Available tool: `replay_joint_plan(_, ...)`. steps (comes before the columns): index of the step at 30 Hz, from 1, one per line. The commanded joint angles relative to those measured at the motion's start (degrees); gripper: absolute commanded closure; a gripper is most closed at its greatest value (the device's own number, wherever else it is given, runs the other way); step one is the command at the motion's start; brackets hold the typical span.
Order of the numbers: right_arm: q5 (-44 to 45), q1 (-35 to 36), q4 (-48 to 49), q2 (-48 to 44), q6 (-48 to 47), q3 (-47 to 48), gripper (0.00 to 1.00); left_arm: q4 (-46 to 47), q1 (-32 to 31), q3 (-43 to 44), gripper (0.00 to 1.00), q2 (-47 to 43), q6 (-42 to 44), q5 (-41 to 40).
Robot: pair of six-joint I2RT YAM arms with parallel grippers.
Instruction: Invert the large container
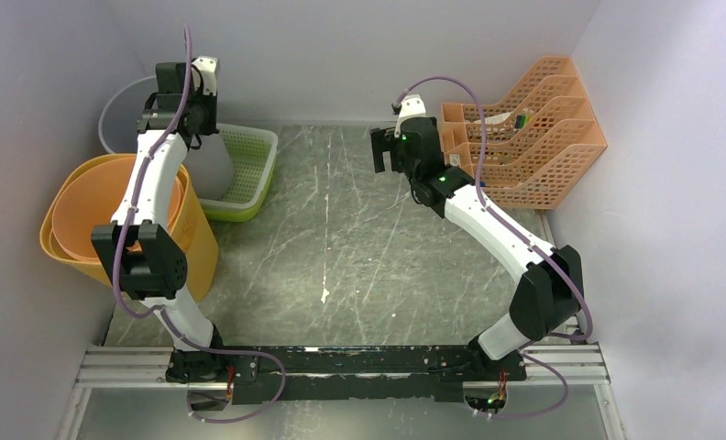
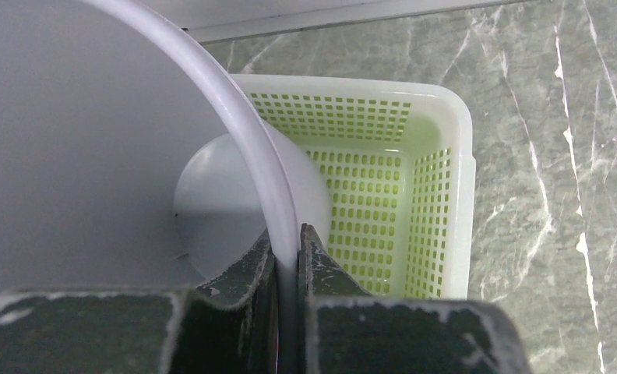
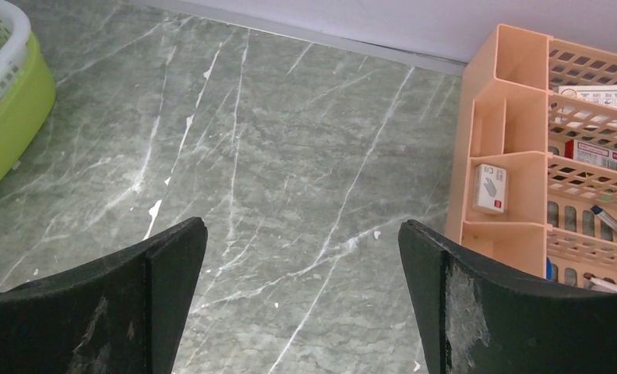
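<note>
left gripper pinched shut on rim of large white round plastic container, above lime-green perforated plastic basket; right gripper wide open, empty, over grey marbled table

The large container is plain pale white. The bench is grey-green marble with white veins. At its far-left corner, a lime-green basket holds a white perforated liner. At the left edge is a yellow-orange bin. The slotted rack is peach. The left hand and right hand are black, scuffed grey.
</note>
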Motion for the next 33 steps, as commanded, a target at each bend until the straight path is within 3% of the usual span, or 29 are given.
replay_joint_plan(1, 0.41, -0.48, 1.68, 0.55, 0.55, -0.4, 0.05, 3.3, 0.3, -0.75, 0.93, -2.74, -0.38, -4.44)
replay_joint_plan(4, 0.9, -0.54, 1.74, 0.6, 0.65, -0.4, 0.06, 4.39, 0.17, 1.7, 0.93, -3.34, -1.22, -3.73)
replay_joint_plan(10, 0.5, -1.36, 2.05, 0.16, 1.89, -0.85, 0.08, 1.96, -4.36, 15.89, 0.93, -2.11, 0.37, -6.98)
replay_joint_plan(15, -0.17, -4.77, 2.11, -1.34, 4.9, -2.19, 0.08, 4.97, -8.44, 16.77, 0.93, -7.04, 0.05, -7.91)
replay_joint_plan(24, -1.26, -16.09, 2.31, -5.2, 11.1, -4.3, 0.07, 14.9, -12.94, 3.8, 0.93, -18.33, -11.86, 10.55)
replay_joint_plan(29, -4.05, -19.96, 2.41, -5.06, 12.32, -3.62, 0.07, 22.48, -16.22, -8.12, 0.93, -23.29, -20.47, 22.12)
replay_joint_plan(33, -3.9, -20.53, 2.08, -4.65, 11.9, -3.23, 0.06, 33.97, -20.25, -20.99, 0.93, -26.25, -29.77, 30.01)
